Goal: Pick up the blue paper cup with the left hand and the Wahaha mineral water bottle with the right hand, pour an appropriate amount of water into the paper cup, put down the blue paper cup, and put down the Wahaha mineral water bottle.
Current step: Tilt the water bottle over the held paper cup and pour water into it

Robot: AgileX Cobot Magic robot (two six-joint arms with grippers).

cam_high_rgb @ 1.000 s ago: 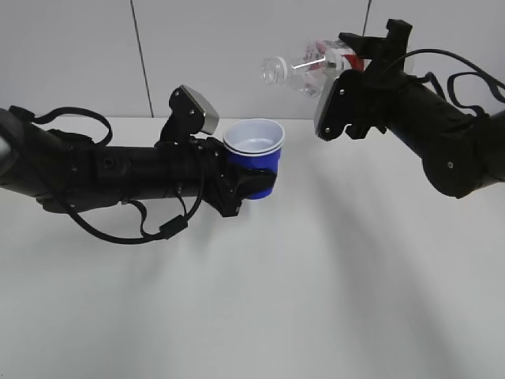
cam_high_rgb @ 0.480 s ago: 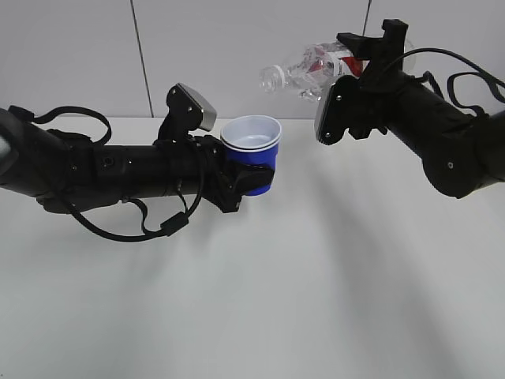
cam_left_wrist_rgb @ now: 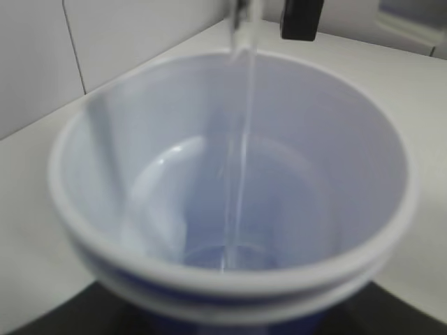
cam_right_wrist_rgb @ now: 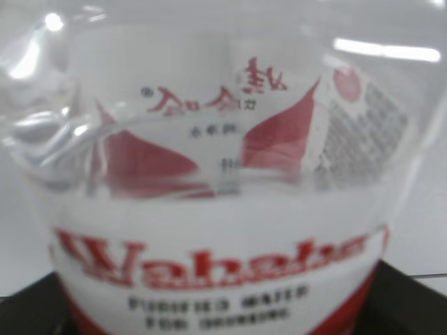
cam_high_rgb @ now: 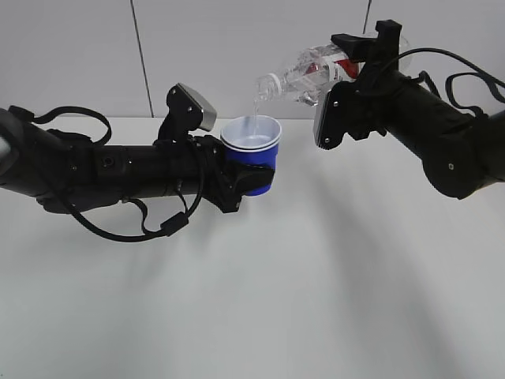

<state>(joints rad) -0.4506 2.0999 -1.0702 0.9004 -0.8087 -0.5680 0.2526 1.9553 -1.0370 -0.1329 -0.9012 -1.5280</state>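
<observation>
My left gripper (cam_high_rgb: 254, 178) is shut on the blue paper cup (cam_high_rgb: 253, 155) and holds it upright above the table. In the left wrist view the cup (cam_left_wrist_rgb: 230, 195) fills the frame, white inside, with a little water at its bottom. My right gripper (cam_high_rgb: 357, 61) is shut on the Wahaha mineral water bottle (cam_high_rgb: 304, 73), tipped with its open mouth down to the left, over the cup. A thin stream of water (cam_high_rgb: 255, 115) falls from the mouth into the cup; it also shows in the left wrist view (cam_left_wrist_rgb: 241, 139). The bottle's red-and-white label (cam_right_wrist_rgb: 209, 272) fills the right wrist view.
The white table (cam_high_rgb: 260, 300) lies under both arms. A white wall with dark vertical seams (cam_high_rgb: 140, 55) stands behind it. Loose black cables (cam_high_rgb: 126, 233) hang under the left arm.
The bottle has tipped further down and moved slightly left, its mouth now over the cup. Water has begun to pour into the cup. The left arm and cup have barely moved.
</observation>
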